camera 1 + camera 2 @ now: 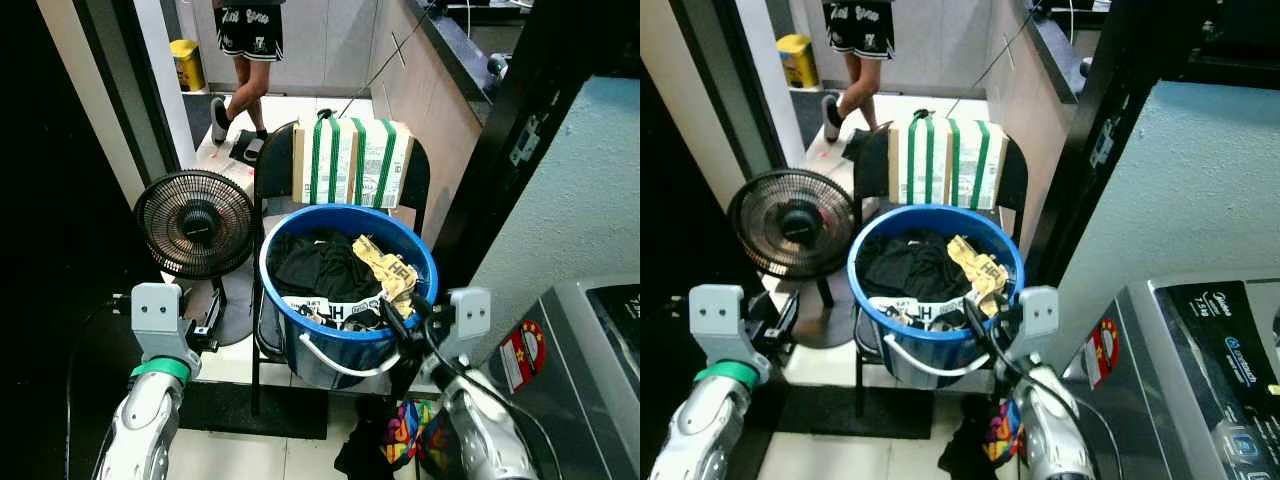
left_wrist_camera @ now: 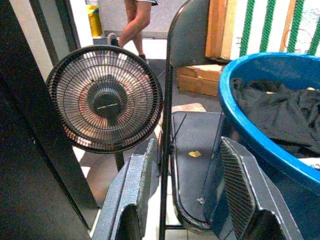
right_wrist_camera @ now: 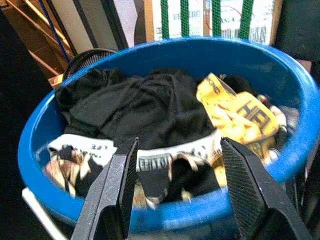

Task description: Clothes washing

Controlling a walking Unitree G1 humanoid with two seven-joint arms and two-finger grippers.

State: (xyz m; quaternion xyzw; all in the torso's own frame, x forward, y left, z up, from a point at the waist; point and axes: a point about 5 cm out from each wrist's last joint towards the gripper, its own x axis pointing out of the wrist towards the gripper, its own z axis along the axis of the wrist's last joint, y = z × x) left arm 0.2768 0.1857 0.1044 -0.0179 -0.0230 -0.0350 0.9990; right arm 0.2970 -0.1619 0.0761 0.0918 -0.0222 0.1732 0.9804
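Beside the chair's left edge, the left pincer (image 2: 187, 195) is held released near the fan (image 1: 195, 223). On the chair seat, the blue tub (image 1: 420, 262) of clothes (image 3: 145, 107) is faced by the released right pincer (image 3: 177, 192), presumably for picking.

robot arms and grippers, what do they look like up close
Both arms are silver, rounded metal. The left arm has a green band near the wrist and a pale grey boxy bracket with two round holes above it. The right arm has a matching grey bracket, with black cables looping beside it. The right gripper and left gripper each have two long black fingers with fine-ribbed inner pads.
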